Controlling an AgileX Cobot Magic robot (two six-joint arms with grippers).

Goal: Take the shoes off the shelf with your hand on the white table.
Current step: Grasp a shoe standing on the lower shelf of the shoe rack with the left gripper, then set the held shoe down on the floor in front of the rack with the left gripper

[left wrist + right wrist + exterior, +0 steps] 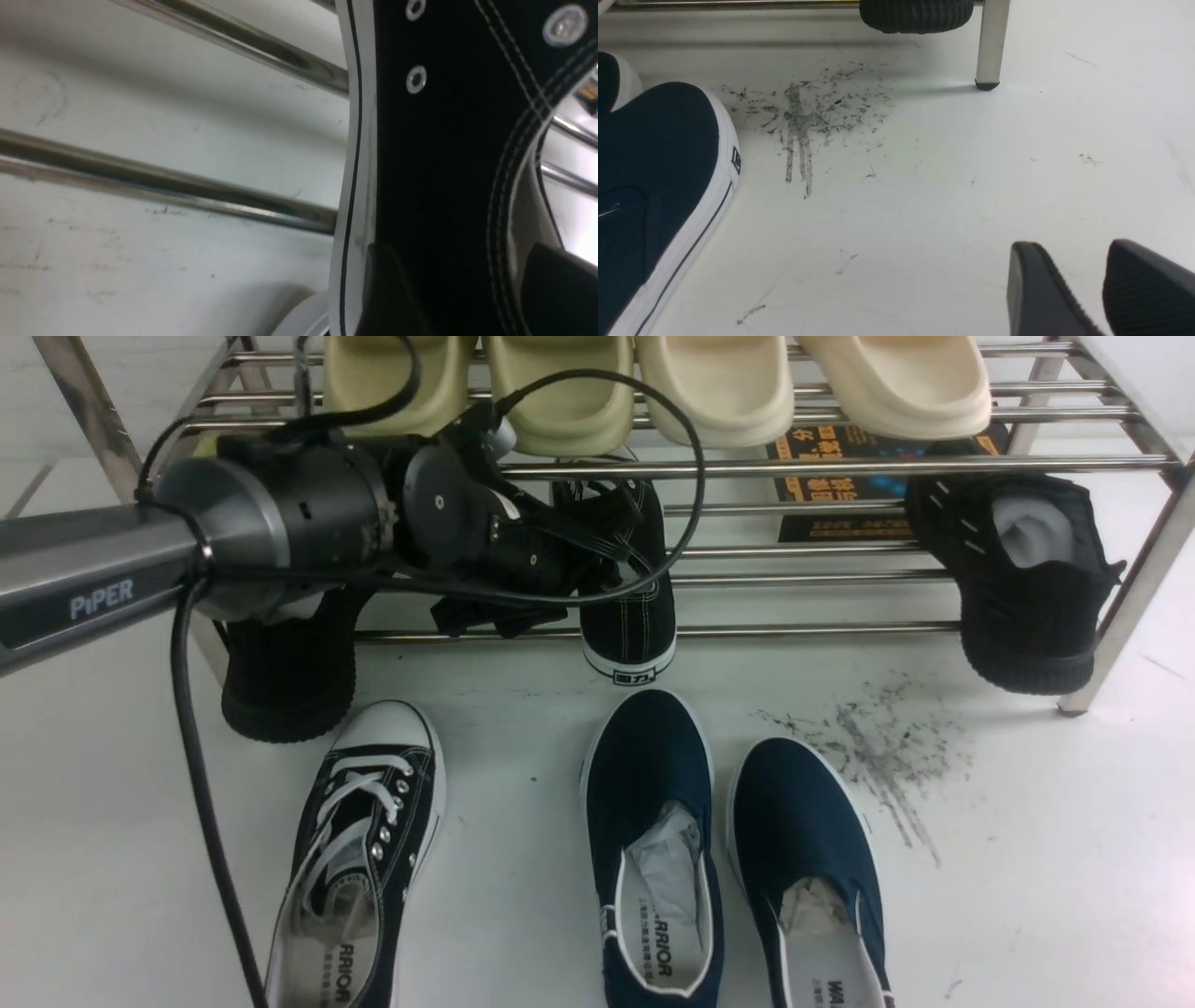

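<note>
Over white table point(924, 210), right end effector point(1069, 252) gapes empty; left end effector point(460, 261), spread, straddles shelf's point(794, 467) sneaker point(635, 616).

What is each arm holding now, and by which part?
Nothing yet. The left fingers stand open astride the side wall of the sneaker on the shelf; the right fingers are empty.

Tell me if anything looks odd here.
Dark grey scuff marks smear the white table before the shiny steel-bar shelf. The black canvas lace-up sneakers are split: one on the table, the other on the shelf's lower tier.
</note>
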